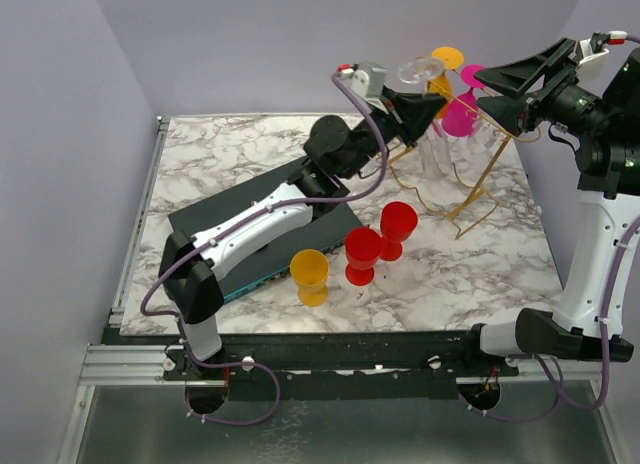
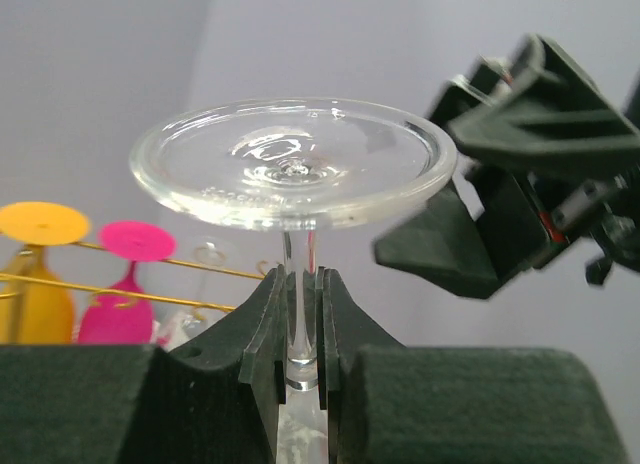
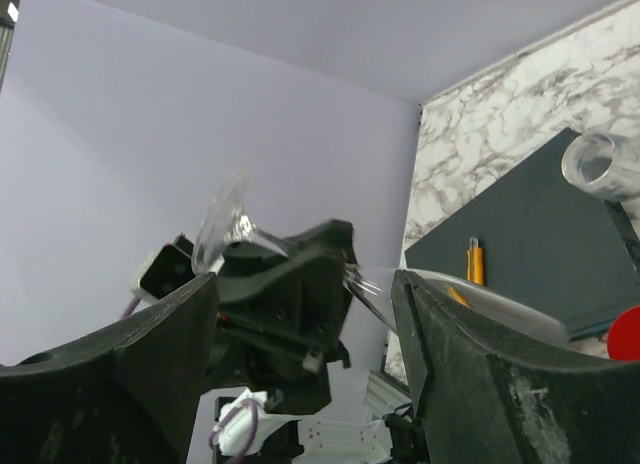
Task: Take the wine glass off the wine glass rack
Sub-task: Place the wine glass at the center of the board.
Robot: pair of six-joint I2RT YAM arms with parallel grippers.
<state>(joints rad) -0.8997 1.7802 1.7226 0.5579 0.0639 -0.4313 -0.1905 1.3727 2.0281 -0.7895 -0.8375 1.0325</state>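
Stem pinched firmly by the left gripper (image 2: pixel 300 329): the glass (image 2: pixel 290 164) is held upside down, foot up, by the rack (image 1: pixel 470 194) top. The right gripper (image 3: pixel 305 284) is spread open, empty. The glass is best drawn away slowly and kept level, so no wire is snagged.

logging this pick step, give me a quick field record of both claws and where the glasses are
left claw: shut on the stem of the clear wine glass, foot up
right claw: open, beside the glass foot, holding nothing
wine glass rack: hanging orange glass and pink glass on it
table: two red glasses, standing orange glass
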